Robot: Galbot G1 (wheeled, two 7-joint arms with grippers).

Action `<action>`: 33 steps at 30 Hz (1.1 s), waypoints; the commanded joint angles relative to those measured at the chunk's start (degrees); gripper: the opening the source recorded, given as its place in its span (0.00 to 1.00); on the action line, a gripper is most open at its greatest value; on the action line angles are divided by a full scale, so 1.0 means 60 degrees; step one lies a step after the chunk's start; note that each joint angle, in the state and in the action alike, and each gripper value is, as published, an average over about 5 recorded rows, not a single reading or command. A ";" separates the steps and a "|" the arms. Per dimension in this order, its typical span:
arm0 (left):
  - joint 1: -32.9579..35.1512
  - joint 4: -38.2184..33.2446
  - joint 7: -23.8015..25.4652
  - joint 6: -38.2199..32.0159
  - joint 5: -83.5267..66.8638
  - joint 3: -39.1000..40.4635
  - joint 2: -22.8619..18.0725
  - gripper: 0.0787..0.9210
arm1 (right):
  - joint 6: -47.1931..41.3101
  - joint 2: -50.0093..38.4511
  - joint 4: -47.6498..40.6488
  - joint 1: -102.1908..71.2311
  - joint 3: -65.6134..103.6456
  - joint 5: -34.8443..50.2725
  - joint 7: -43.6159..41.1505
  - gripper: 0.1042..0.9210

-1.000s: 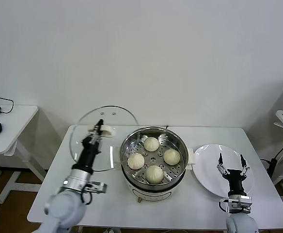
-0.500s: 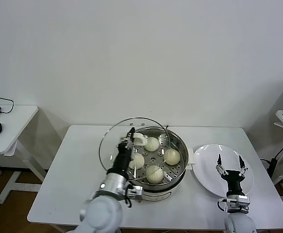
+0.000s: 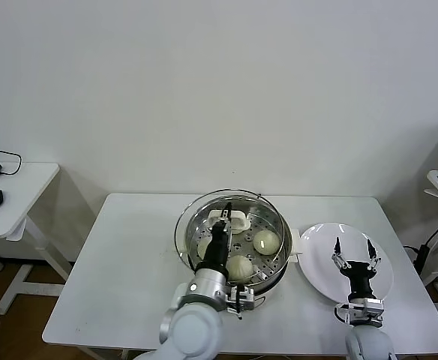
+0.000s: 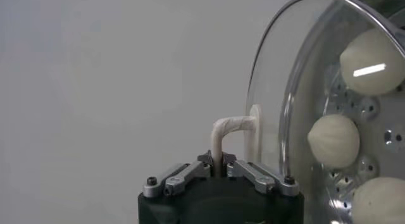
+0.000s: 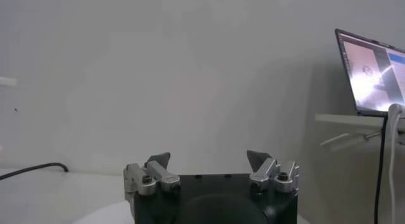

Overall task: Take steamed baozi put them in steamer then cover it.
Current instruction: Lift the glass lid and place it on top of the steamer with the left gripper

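Baozi (image 3: 266,241) sit in the steamer (image 3: 273,262) on my table.
I have the left gripper (image 3: 226,212) clenched on the cover (image 3: 184,225) handle above it; my right gripper (image 3: 353,253) hangs released over the plate (image 3: 316,259).

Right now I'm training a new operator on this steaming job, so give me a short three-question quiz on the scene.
1. True or false: the left gripper is shut on the handle of the cover.
2. Where does the right gripper hang? A) inside the steamer B) over the white plate C) beside the laptop
3. Fill in: the steamed baozi lie on the perforated tray inside the ______.

Key:
1. True; the cover is held over the steamer.
2. B, with its jaws open and empty.
3. steamer.
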 commanded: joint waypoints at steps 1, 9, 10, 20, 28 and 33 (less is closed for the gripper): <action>-0.0264 0.0922 0.0223 0.0283 0.0837 0.0435 -0.0807 0.13 | -0.0180 0.0027 -0.0028 0.0093 -0.0064 -0.0006 0.0001 0.88; -0.0353 0.1411 0.0025 0.0319 0.0953 0.0430 -0.1188 0.13 | -0.0166 0.0051 -0.0047 0.0094 -0.0055 -0.0018 -0.0008 0.88; -0.0363 0.1453 -0.0010 0.0322 0.0961 0.0433 -0.1207 0.13 | -0.0165 0.0046 -0.0048 0.0092 -0.0052 -0.0018 -0.0009 0.88; -0.0295 0.1788 -0.0296 0.0353 0.0972 0.0434 -0.1331 0.13 | -0.0155 0.0033 -0.0074 0.0106 -0.0027 -0.0010 -0.0018 0.88; -0.0172 0.1945 -0.0467 0.0253 0.1194 0.0413 -0.1351 0.13 | -0.0158 0.0015 -0.0065 0.0129 -0.0027 -0.0003 -0.0020 0.88; -0.0073 0.1964 -0.0457 0.0157 0.1391 0.0373 -0.1337 0.13 | -0.0153 0.0007 -0.0085 0.0136 -0.0018 0.0001 -0.0025 0.88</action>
